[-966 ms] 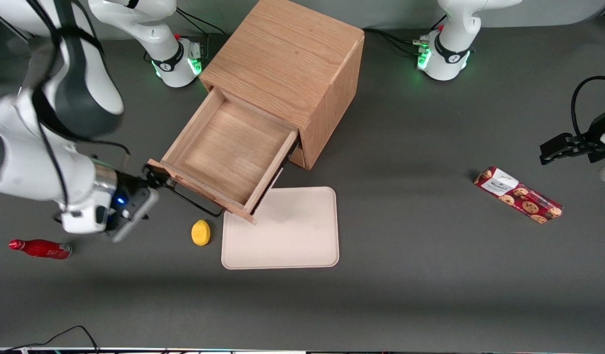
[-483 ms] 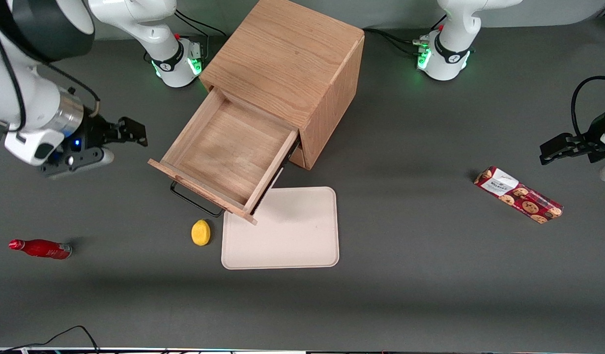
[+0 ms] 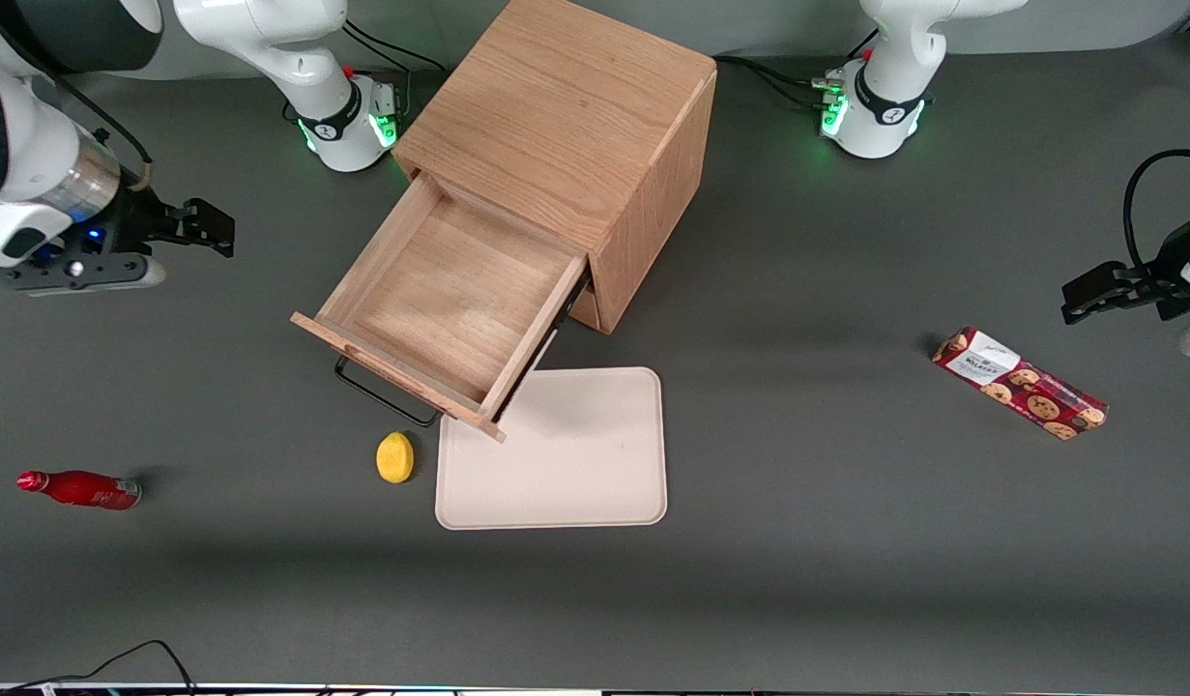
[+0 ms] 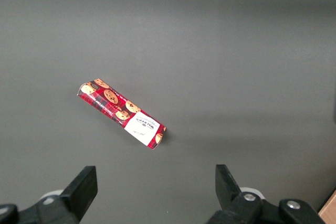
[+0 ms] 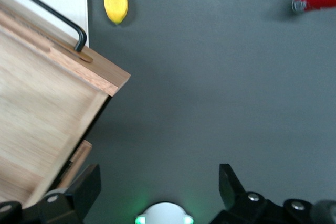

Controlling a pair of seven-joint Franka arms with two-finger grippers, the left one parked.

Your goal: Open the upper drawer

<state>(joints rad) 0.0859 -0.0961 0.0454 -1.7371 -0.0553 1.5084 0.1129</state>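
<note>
Upper drawer (image 3: 440,309) stands pulled far out of the cabinet (image 3: 565,126), box interior bare, black bar handle (image 3: 382,391) facing the table's front edge. Gripper (image 3: 203,227) hangs above the table toward the working arm's end, well apart from the handle, fingers spread wide and holding nothing. Task looks done.

Risks, as judged: drawer front overhangs the tray (image 3: 556,454) corner, and the lemon (image 3: 394,456) sits just beside the handle; any low sweep of the arm across here could knock the drawer shut or skew the cabinet
</note>
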